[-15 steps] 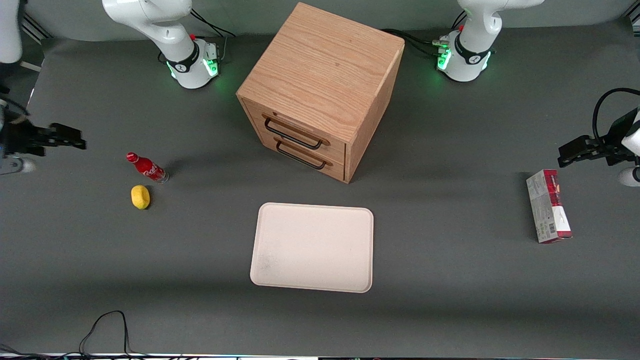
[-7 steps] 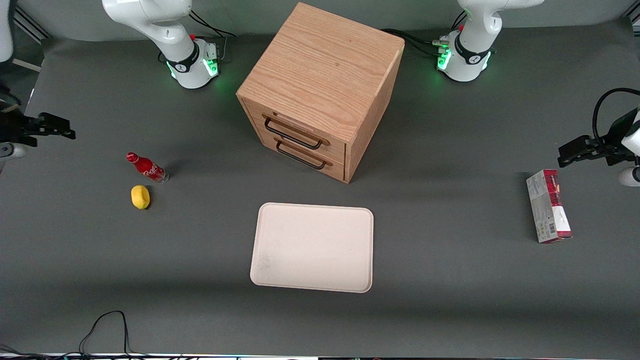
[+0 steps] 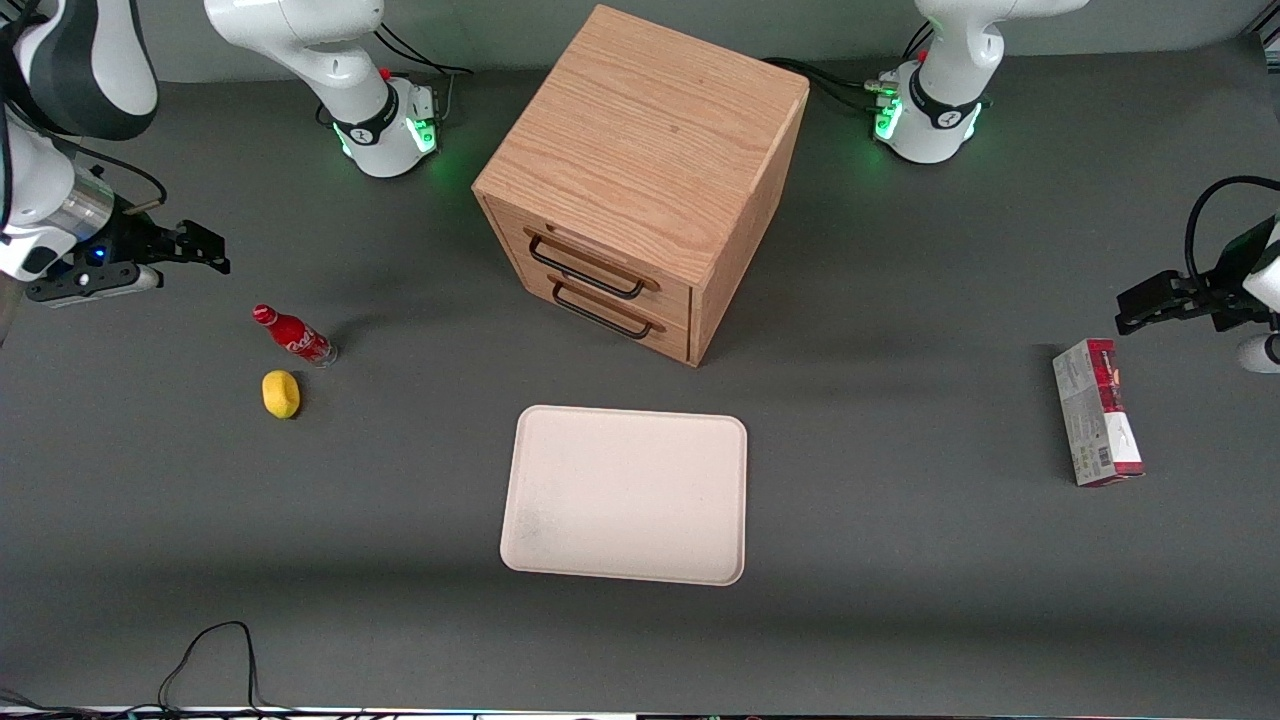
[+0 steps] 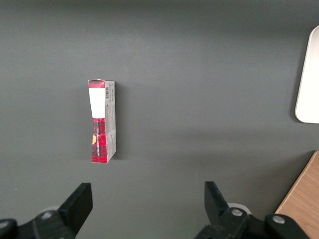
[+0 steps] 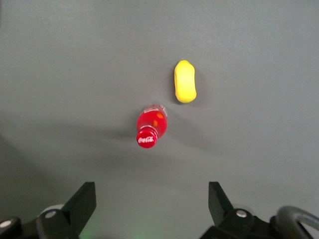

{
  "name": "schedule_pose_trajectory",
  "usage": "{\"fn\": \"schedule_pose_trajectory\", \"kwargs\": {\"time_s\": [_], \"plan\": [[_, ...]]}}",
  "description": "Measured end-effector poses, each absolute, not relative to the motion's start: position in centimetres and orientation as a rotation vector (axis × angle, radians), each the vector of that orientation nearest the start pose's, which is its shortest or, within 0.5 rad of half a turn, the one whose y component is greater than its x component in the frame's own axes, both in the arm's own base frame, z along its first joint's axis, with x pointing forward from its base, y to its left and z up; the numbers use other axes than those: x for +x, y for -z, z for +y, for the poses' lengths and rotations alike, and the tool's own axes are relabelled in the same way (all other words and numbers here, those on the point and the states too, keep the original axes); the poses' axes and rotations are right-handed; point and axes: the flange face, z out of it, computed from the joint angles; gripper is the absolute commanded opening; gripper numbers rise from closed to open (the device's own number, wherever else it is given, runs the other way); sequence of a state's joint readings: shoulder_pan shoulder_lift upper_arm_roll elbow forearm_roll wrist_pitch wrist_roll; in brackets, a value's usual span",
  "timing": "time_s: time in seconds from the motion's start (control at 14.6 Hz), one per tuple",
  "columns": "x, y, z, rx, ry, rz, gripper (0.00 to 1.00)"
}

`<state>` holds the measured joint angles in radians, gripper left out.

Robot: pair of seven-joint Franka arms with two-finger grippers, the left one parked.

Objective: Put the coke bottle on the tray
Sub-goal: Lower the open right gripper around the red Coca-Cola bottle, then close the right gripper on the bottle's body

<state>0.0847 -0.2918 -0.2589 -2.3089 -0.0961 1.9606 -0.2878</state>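
End effector (image 3: 205,252) spread wide, gripping nothing, above table (image 3: 900,560) near upright bottle (image 3: 293,336); fingertips cut off in wrist view; tray (image 3: 625,494) well apart.

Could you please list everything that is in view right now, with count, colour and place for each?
Small red coke bottle with red cap: one, red, standing on the table toward the working arm's end, apart from the tray.
Yellow lemon-shaped object: one, yellow, beside the bottle, nearer the front camera.
Flat cream rectangular tray: one, off-white, mid-table, in front of the cabinet's drawers.
Wooden two-drawer cabinet: one, light oak with black handles, mid-table, both drawers shut.
Red-and-grey rectangular carton: one, lying flat toward the parked arm's end.
Black cable: one, at the table edge nearest the front camera.
Right arm's gripper: one, black, jaws open, above the table near the bottle, holding nothing.
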Motion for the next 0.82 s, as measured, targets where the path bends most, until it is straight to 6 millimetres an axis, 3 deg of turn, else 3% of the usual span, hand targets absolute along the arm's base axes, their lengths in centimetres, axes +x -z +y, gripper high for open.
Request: {"fn": "schedule_pose_trajectory", "kwargs": {"time_s": [0.34, 0.82], "plan": [[44.4, -42.9, -8.4, -3.135, -0.047, -0.27, 1.0], [45.4, -35.3, -7.5, -3.161, 0.026, -0.29, 0.99]]}}
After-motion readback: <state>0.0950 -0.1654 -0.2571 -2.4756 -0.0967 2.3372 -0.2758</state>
